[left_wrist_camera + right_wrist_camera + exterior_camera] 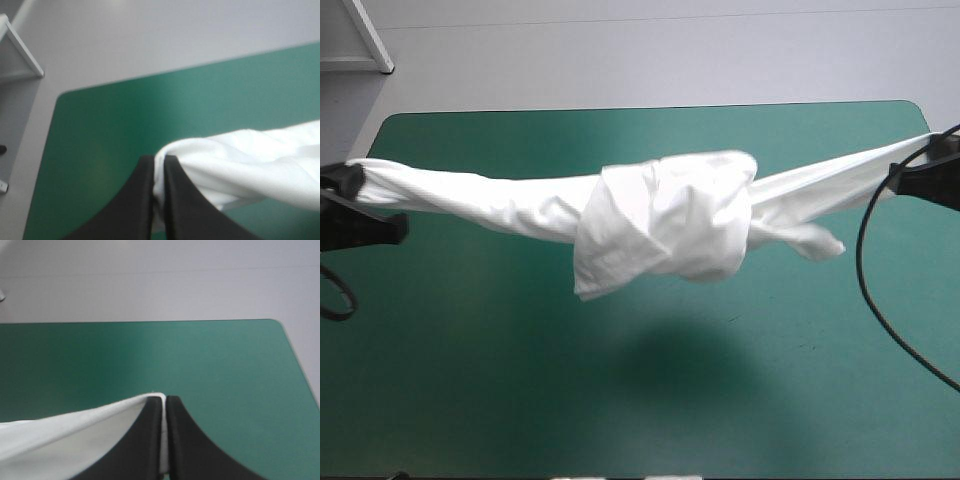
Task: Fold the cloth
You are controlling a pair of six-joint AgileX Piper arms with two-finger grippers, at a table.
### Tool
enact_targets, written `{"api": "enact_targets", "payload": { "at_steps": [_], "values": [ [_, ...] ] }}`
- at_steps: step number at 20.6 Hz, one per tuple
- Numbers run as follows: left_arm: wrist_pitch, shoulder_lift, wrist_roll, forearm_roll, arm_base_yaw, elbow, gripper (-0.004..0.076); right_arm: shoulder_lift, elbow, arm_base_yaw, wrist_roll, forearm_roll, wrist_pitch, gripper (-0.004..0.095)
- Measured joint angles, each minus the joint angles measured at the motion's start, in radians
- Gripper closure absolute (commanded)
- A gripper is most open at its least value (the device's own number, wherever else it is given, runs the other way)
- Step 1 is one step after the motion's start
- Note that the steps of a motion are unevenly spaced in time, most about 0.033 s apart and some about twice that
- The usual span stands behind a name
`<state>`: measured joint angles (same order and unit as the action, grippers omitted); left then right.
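Left tool [159, 162] nearly closed, pinching white T-shirt [250, 160] above teal-green cover [125, 125]

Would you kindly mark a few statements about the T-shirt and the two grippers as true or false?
1. The T-shirt hangs in the air, stretched between both grippers. True.
2. The left gripper is open and empty. False: it is shut on the T-shirt.
3. The right gripper is shut on the T-shirt. True.
4. The T-shirt is a neatly folded bundle. False: it is twisted and bunched at its middle, above the teal-green cover.
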<state>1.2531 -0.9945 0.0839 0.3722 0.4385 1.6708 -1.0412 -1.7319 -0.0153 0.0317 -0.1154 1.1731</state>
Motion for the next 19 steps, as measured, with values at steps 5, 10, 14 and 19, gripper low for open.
{"api": "enact_targets", "payload": {
  "at_steps": [5,10,14,19],
  "values": [
    [-0.262,-0.063,0.097,-0.046,0.0,-0.436,0.0734,-0.019,0.331,0.0,0.058,-0.106,-0.105,0.0926],
    [-0.61,-0.179,0.197,-0.048,-0.048,-0.719,0.0734,-0.127,0.66,-0.001,0.134,-0.104,-0.449,0.0926],
    [-0.909,-0.395,0.223,-0.046,-0.163,-0.727,0.0734,-0.347,0.668,-0.001,0.159,-0.105,-0.716,0.0926],
    [-1.154,-0.611,0.267,-0.034,-0.263,-0.649,0.0676,-0.59,0.564,-0.001,0.179,-0.107,-0.877,0.0842]
  ]
}}
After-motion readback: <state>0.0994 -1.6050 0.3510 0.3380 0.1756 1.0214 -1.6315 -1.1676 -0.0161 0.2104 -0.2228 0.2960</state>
